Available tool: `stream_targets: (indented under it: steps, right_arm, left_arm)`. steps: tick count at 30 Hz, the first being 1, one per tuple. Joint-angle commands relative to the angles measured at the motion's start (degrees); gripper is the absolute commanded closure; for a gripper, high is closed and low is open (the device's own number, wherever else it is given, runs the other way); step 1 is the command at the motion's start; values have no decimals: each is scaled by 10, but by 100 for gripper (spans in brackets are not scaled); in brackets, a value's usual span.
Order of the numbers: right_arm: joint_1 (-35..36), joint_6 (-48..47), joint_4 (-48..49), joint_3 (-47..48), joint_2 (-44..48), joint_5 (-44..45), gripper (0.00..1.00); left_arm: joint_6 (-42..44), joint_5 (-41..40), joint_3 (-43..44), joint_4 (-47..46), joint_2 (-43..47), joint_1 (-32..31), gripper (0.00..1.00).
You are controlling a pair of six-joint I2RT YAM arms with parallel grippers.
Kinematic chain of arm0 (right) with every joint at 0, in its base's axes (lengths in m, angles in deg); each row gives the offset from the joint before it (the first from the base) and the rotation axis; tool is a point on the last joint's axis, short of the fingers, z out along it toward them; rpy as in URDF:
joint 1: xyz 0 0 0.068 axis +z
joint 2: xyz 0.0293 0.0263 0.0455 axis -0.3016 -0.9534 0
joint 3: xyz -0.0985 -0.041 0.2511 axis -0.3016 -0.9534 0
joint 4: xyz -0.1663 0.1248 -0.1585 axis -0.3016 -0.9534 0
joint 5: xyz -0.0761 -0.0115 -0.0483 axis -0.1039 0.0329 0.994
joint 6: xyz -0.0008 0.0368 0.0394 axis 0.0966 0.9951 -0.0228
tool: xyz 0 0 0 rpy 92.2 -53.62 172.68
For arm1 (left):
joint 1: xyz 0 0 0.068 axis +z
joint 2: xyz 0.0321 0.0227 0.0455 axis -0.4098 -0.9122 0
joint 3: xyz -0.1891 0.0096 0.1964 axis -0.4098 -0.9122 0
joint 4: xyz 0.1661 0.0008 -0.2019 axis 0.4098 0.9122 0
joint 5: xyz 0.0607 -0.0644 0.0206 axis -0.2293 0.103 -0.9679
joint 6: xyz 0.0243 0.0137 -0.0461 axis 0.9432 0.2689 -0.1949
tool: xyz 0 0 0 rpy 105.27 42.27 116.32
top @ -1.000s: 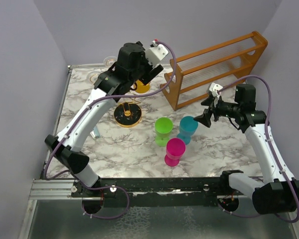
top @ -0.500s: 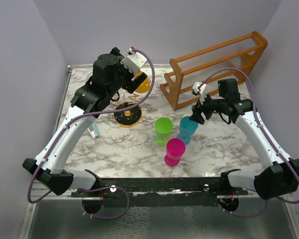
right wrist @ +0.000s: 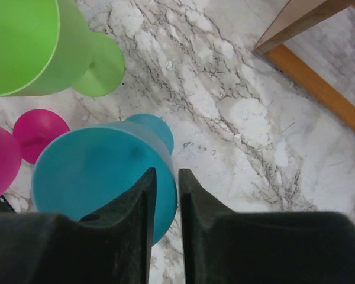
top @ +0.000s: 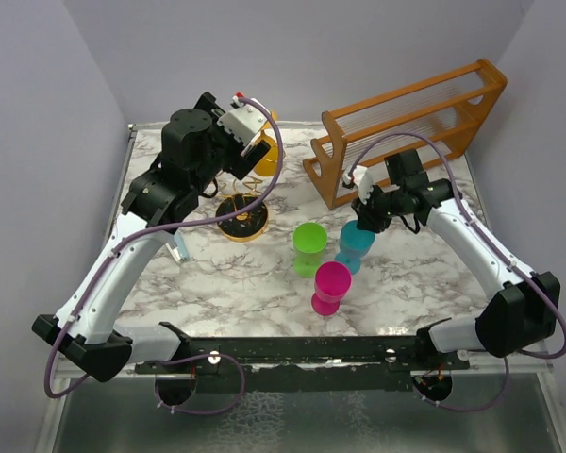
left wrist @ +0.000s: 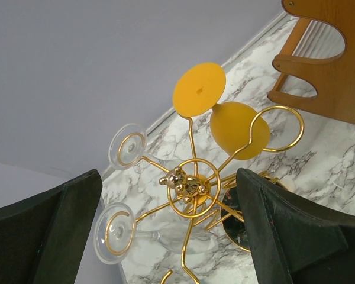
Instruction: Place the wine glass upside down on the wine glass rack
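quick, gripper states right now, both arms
Left gripper: open, holding nothing.
Right gripper: closed on the rim of the teal wine glass.

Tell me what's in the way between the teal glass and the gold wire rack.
The green glass stands right beside the teal glass, roughly on the straight line to the gold rack. The left gripper hangs open above the rack, and a yellow glass already hangs on it.
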Motion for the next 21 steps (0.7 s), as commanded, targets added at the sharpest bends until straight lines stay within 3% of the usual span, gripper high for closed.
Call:
stream_targets:
  steps: [1,4,9,15,21]
  right_arm:
    - [7,-2,-14,22,-4,27,87]
    - [7,-7,-14,27,4,38,99]
    - [7,-26,-3,29,41,111,99]
    - [7,-60,75,-26,115,327,99]
    - [6,-72,74,-22,171,354,99]
  left_arm:
    - [-5,-14,-23,-17,14,3,1]
    - [-5,-20,-35,-21,15,5,1]
    - [-8,-28,-38,-23,16,7,1]
    - [-9,-29,-29,-23,14,12,1]
    - [-15,-29,-15,-27,11,17,1]
